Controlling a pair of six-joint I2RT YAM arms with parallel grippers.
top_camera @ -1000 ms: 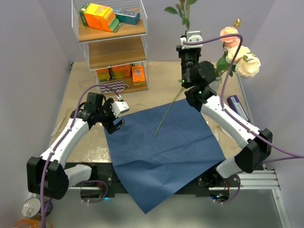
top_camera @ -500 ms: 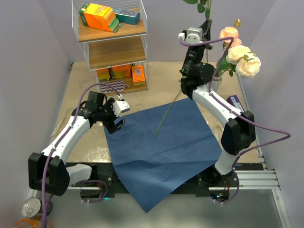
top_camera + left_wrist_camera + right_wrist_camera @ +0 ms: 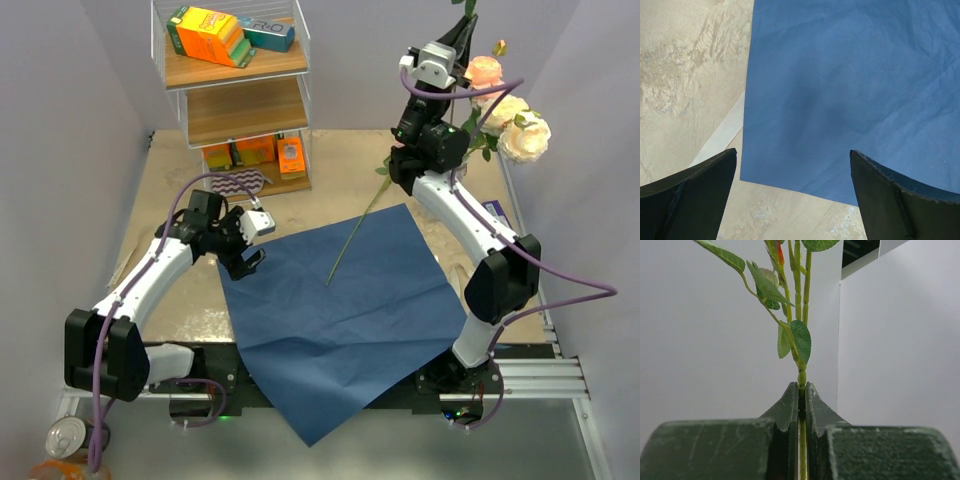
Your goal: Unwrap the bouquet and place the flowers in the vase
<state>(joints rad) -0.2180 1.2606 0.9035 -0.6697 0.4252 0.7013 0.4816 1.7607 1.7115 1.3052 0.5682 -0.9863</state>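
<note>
We see one flower [image 3: 801,352] pinched upright in the right claw [image 3: 801,388]. Its jaws are closed tight on the thin green stem, and the leaves rise above the fingertips. From above, that claw [image 3: 456,38] is lifted high over the far right corner of the table [image 3: 330,160], with a leaf showing at the top of the view.

Just beside it, a bunch of roses [image 3: 505,108], pink and cream, stands at that same far right corner. The right arm hides whatever they stand in.

A second length of green stem [image 3: 345,250] slants over the far part of the blue paper [image 3: 350,320]. Its far end goes behind the right arm, so we cannot tell whether it belongs to the held flower.

The paper is spread flat in the middle of the table, and its near corner reaches past the near edge.

The left claw [image 3: 245,250] hovers over the paper's left edge with its jaws spread wide and nothing between them. In the left wrist view, the claw [image 3: 792,155] looks down on the paper's left corner, where a pale strip [image 3: 724,134] pokes out from under the edge.

A wire shelf [image 3: 235,100] with orange boxes stands at the far left corner. A purple box [image 3: 497,222] lies by the right edge, and a can [image 3: 65,436] sits past the near left corner.
</note>
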